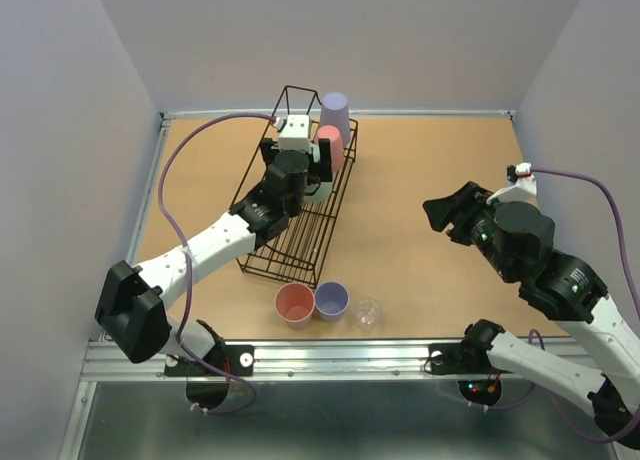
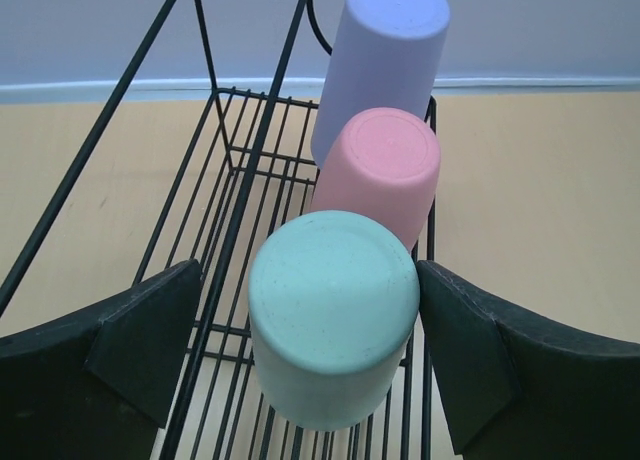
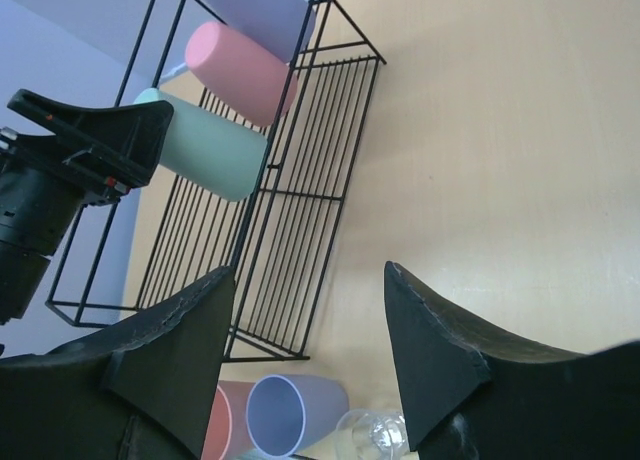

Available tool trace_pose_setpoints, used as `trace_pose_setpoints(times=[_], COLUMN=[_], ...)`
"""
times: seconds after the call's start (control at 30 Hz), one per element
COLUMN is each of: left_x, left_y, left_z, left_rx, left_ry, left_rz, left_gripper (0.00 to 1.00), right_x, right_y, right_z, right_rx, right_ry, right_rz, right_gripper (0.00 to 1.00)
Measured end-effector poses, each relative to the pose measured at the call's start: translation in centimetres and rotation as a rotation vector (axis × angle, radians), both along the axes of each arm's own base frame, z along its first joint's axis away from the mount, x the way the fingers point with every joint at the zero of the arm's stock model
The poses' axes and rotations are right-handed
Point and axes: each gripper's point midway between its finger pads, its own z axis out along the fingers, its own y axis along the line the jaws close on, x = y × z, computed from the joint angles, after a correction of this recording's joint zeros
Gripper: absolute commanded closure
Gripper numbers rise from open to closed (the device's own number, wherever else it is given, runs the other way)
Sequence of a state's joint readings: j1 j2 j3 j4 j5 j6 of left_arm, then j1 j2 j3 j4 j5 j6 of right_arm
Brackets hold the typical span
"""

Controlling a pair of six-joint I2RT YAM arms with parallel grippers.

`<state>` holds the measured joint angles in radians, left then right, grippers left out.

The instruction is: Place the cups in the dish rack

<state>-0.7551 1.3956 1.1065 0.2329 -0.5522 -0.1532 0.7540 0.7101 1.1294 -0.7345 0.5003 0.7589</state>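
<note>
The black wire dish rack (image 1: 291, 248) stands left of centre. In it, upside down in a row, are a lavender cup (image 1: 334, 112), a salmon-pink cup (image 1: 330, 145) and a mint green cup (image 2: 333, 320). My left gripper (image 1: 306, 163) is over the rack, open, its fingers straddling the mint cup; the left finger (image 2: 150, 330) stands apart from it and the right one is at its side. Near the front edge stand a salmon-pink cup (image 1: 295, 304), a lavender cup (image 1: 331, 300) and a clear cup (image 1: 367, 313). My right gripper (image 1: 440, 216) is open and empty, off to the right.
The rack's near half (image 3: 300, 190) holds no cups. A metal rail (image 1: 330, 356) runs along the table's front edge, just in front of the three loose cups. Grey walls close the table on the left, back and right. A purple cable (image 1: 175, 170) loops over the left arm.
</note>
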Motion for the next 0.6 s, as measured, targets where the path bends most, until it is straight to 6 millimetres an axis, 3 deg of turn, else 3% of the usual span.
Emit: trace_pose_setpoints(times=[0.13,0.23,0.3,0.4,0.5,0.6], left_x=[-1.0,-1.6,-2.1,-2.9,-3.4,-4.2], left_y=[1.0,1.6,2.1,3.0,3.5,4.3], left_z=[0.5,1.4,2.2,3.6,4.9,6.1], left_rx=[-0.010,-0.027,-0.042,-0.057,-0.068,-0.085], left_ry=[0.006,0.000,-0.009,-0.018,-0.025,-0.038], left_rz=[0.007,0.009,0.013,0.026,0.034,0.041], left_gripper=[0.01,0.01,0.01,0.01,0.01,0.01], right_x=[-0.1,-0.2,0.0,0.4,-0.6,-2.3], right_y=[0.9,2.7,4.5,8.1,10.7,12.0], right_z=[-0.4,-1.5,-3.1,-7.5,-11.5,-12.2], right_rx=[-0.008,-0.050,-0.101,-0.198,-0.260,-0.253], right_ry=[0.018,0.054,0.111,0.261,0.400,0.439], right_rz=[0.042,0.135,0.217,0.366,0.494,0.601], right_gripper=[0.25,0.20,0.19,0.18,0.16,0.16])
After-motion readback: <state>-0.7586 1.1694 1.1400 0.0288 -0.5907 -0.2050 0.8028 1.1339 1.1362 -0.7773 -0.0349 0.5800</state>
